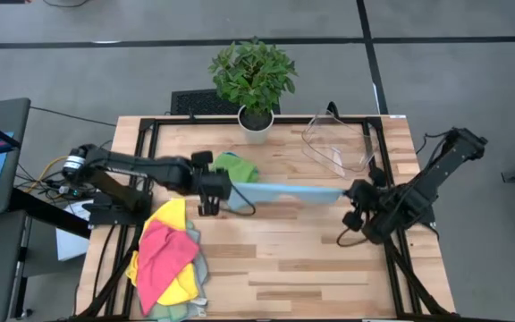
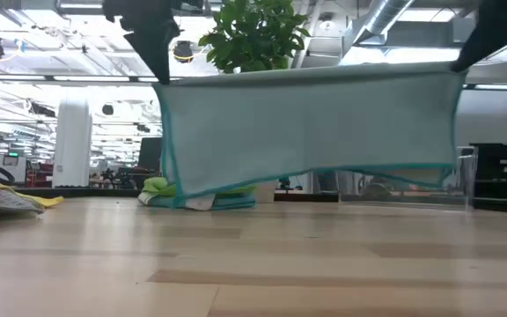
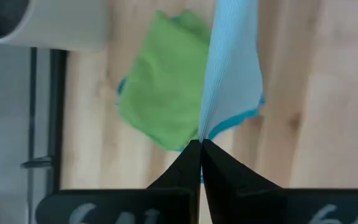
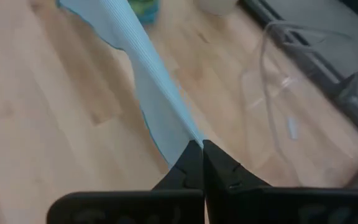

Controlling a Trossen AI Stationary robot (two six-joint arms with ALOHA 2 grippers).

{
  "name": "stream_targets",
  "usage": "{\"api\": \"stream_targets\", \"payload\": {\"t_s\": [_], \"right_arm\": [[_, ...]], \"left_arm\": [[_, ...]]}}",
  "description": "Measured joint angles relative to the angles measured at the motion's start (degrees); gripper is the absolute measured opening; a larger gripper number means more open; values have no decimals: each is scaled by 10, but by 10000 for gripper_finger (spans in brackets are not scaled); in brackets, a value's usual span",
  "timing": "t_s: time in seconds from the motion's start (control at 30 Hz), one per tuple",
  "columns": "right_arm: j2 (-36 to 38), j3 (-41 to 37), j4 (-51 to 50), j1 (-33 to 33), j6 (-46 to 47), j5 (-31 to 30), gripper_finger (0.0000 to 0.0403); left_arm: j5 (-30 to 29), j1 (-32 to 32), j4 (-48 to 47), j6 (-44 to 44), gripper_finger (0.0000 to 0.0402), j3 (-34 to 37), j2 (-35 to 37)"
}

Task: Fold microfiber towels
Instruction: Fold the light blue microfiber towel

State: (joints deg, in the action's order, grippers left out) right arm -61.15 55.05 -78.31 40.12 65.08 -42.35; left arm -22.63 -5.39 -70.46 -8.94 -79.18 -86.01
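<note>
left claw [image 3: 200, 144], right claw [image 4: 201, 147], pinching pale teal towel [image 2: 311, 128]

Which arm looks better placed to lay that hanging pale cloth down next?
Neither alone, probably. The left gripper and right gripper each pinch a top corner of the pale teal towel, stretched level above the table.

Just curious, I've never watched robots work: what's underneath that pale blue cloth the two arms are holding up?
Under the hanging pale teal microfiber towel, held by the left pincer and right pincer, lies bare wooden table. Behind its lower corner sits a folded bright green towel; the towel hides most things farther back.
</note>
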Motion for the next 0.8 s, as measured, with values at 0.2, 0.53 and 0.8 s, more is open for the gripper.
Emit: {"api": "stream_targets", "payload": {"t_s": [0.2,0.53,0.8], "right_arm": [[-15,-9,19,-30,-36,2,11],[-140,-72,192,85,63,55,11],[-241,-72,316,172,136,97,11]], "left_arm": [[25,36,6,17,0,1,8],[194,-78,64,-30,0,53,-52],[223,-195,173,-55,0,73,-150]]}}
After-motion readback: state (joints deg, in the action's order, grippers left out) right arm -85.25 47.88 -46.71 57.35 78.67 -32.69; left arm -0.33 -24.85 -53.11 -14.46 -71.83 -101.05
